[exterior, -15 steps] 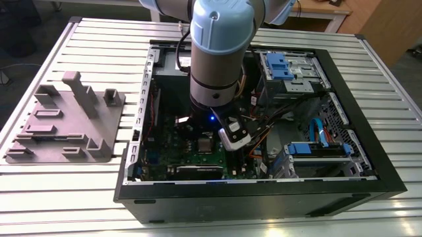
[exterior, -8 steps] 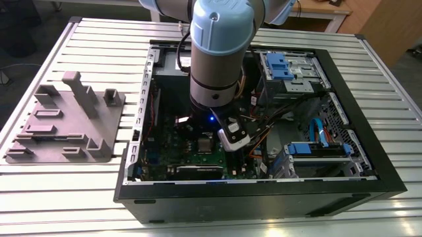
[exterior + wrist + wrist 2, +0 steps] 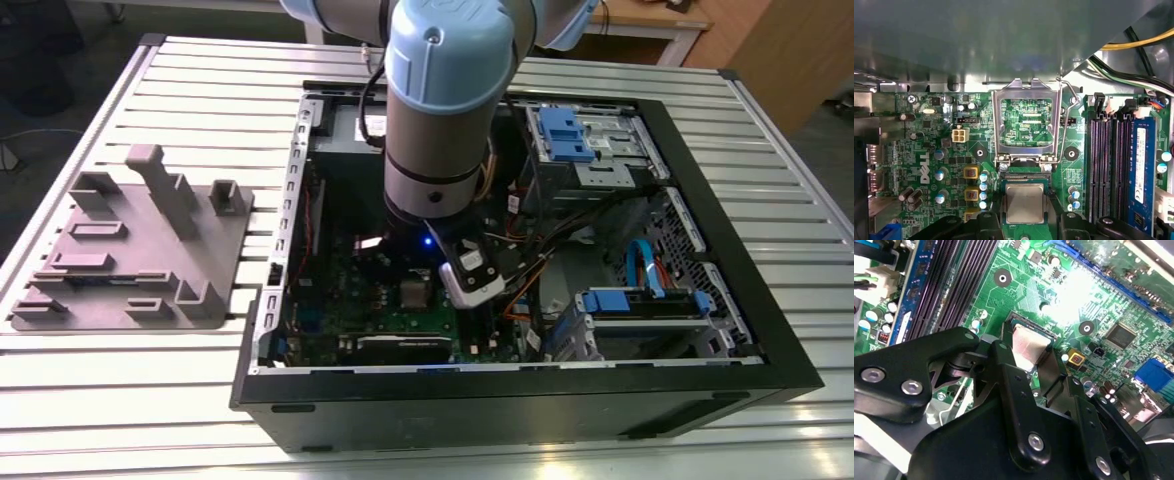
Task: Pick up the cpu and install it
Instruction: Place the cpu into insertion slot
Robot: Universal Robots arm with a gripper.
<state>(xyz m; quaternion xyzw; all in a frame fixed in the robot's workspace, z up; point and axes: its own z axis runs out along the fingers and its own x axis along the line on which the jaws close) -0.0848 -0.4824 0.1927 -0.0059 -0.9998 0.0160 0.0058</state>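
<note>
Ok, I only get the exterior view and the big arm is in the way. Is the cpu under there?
Observer: Yes. The first wrist view shows the cpu lying flat at the socket on the green motherboard.
Operator: Is the socket's lid shut?
Observer: No. The metal retention frame is flipped up, open, beside the cpu.
Operator: What's near it?
Observer: Long dark memory slots run alongside the socket.

My work sits on a slatted aluminium table [image 3: 120,390] of pale ribbed rails. Beyond its far edge I see a wooden desk [image 3: 654,20] and a brown wooden panel [image 3: 787,50]. Dark floor [image 3: 54,120] lies past the exterior view's left edge.
</note>
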